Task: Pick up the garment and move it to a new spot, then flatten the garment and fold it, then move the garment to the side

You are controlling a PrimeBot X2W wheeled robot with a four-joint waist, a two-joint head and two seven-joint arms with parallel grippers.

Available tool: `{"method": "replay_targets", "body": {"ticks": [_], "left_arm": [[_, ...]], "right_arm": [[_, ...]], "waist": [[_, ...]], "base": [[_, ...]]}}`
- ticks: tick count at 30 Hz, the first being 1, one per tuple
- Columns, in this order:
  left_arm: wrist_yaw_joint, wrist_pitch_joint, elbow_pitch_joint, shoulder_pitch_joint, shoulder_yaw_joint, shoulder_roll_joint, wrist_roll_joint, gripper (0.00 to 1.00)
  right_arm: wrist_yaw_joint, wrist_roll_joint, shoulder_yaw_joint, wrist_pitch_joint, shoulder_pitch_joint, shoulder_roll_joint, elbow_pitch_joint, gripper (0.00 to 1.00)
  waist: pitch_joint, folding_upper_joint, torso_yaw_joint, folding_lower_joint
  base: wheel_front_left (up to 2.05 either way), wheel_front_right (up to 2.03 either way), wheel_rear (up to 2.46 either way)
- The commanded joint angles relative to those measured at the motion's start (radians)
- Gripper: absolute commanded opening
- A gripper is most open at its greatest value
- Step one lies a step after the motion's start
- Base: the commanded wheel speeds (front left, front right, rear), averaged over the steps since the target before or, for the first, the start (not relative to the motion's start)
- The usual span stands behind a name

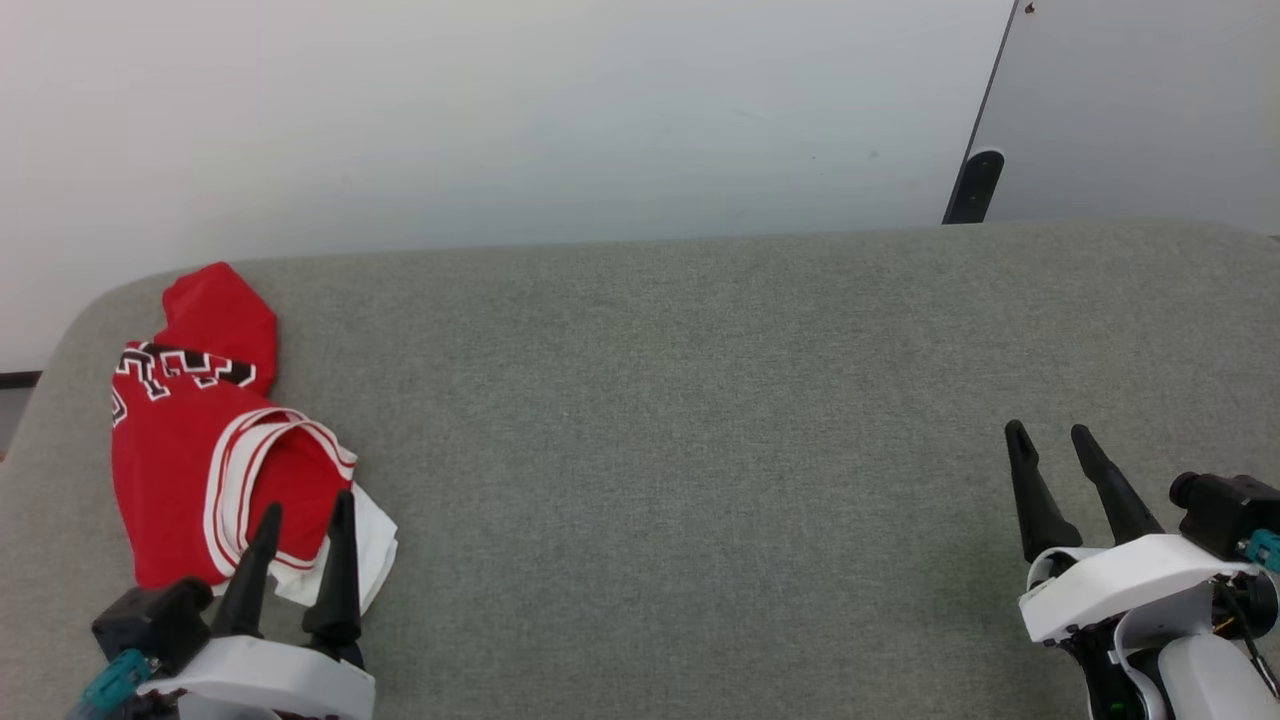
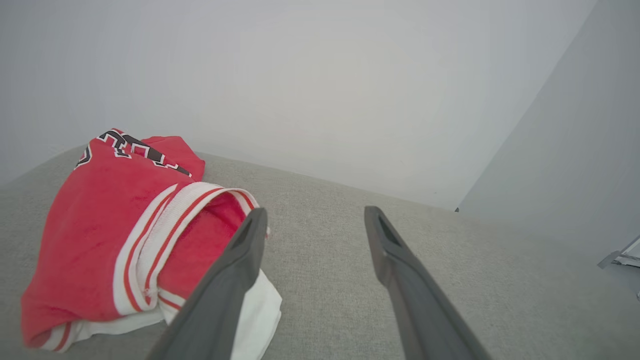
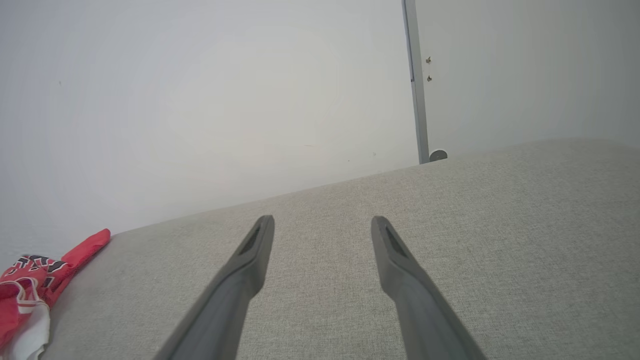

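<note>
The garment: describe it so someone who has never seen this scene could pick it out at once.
Start from the long grey upholstered surface against the white wall and go to its left end. There, by the left tool, lies a crumpled red jersey. It is the one red thing, with white red-striped trim and black-and-white block lettering.
</note>
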Motion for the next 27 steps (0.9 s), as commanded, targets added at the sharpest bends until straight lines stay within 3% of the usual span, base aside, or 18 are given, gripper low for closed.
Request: {"method": "replay_targets", "body": {"ticks": [1, 14, 27], "left_arm": [[-0.006, -0.010, -0.006, -0.005, 0.002, 0.006, 0.025, 1.00], [-0.011, -0.039, 0.026, -0.015, -0.003, 0.008, 0.127, 1.00], [-0.017, -0.065, 0.052, -0.015, -0.004, 0.018, 0.202, 1.00]], "right_arm": [[0.000, -0.034, -0.011, -0.012, 0.002, 0.005, -0.010, 1.00], [-0.001, -0.174, -0.051, -0.050, 0.036, 0.079, -0.050, 1.00], [-0.001, -0.288, -0.038, -0.076, 0.047, 0.090, -0.053, 1.00]], "waist": [[0.001, 0.0000, 0.000, 0.0000], [0.008, 0.0000, -0.001, 0.0000], [0.011, 0.0000, -0.001, 0.0000]], "base": [[0.00, 0.00, 0.00], [0.00, 0.00, 0.00], [0.00, 0.00, 0.00]]}}
